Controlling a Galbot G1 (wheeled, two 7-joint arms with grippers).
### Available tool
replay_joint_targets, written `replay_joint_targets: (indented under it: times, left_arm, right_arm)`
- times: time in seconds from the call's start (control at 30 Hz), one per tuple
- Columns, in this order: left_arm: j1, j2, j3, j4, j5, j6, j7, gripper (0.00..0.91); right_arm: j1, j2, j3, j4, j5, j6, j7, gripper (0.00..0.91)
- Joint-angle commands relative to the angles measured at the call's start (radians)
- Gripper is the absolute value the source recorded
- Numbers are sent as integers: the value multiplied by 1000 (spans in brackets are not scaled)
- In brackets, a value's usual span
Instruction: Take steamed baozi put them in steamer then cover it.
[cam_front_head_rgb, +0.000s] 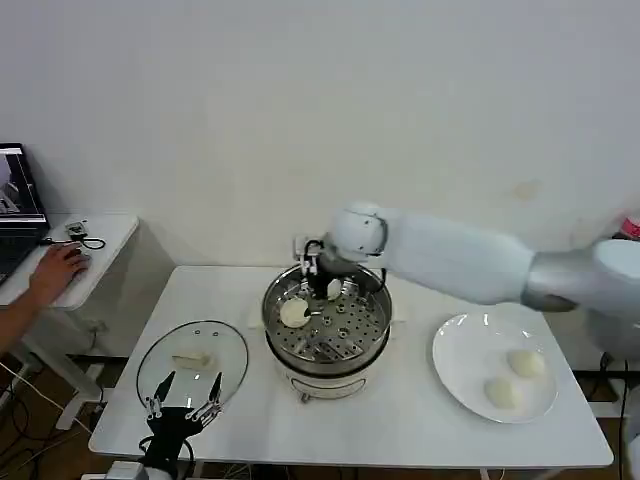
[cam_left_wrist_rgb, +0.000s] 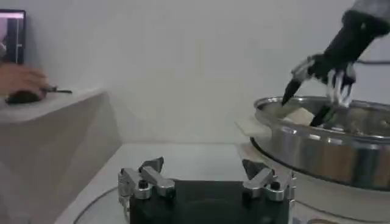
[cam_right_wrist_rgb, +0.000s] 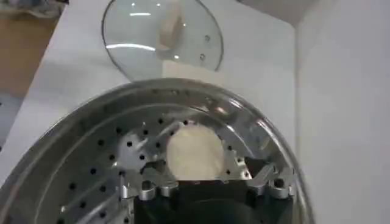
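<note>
The steamer, a shiny steel pot with a perforated tray, stands mid-table. One steamed baozi lies on the tray's left side. A second baozi rests on the tray at the back, partly hidden by my right gripper, which is open and not pressing it. Seen from the left wrist, that gripper hangs over the steamer's rim. Two more baozi sit on the white plate at the right. My left gripper waits open at the table's front left.
The clear glass lid with a pale handle lies flat on the table left of the steamer, just beyond the left gripper. A small side table stands off to the left. A wall runs behind the table.
</note>
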Motion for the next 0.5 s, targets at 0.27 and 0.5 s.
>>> replay_joint_targets:
  times: [0.27,0.5]
  left_arm:
    - [-10,29,23,7,3,3,2,907]
    - [-17,28,42,14,11,3,2,907]
  right_arm:
    - [87,-625,29,306,-180,110,-145,907]
    - [-68,-794,33,300,-416,246,-196,907]
